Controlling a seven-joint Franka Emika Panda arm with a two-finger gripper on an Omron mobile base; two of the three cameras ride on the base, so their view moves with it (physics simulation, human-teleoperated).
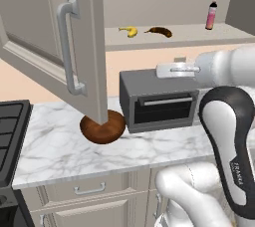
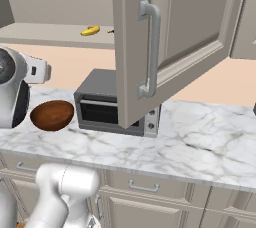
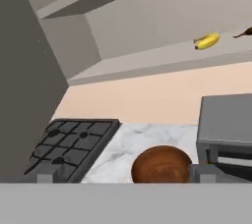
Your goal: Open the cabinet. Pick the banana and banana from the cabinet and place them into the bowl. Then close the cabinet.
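Pincer (image 3: 123,175) wide, empty, with yellow banana (image 3: 206,41) on cabinet shelf (image 3: 147,66) above, bowl (image 3: 160,164) just beneath.

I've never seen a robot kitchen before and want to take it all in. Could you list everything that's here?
cabinet: one, grey-beige, on the wall, both doors open
yellow banana: one, cabinet shelf
brown banana: one, right of the yellow one
pink bottle: one, black cap, shelf's right end
bowl: one, reddish-brown, on the counter left of the oven
oven: one, grey, on the counter
counter: white marble
stove: black, left of the bowl
gripper: one, open, up in front of the bowl
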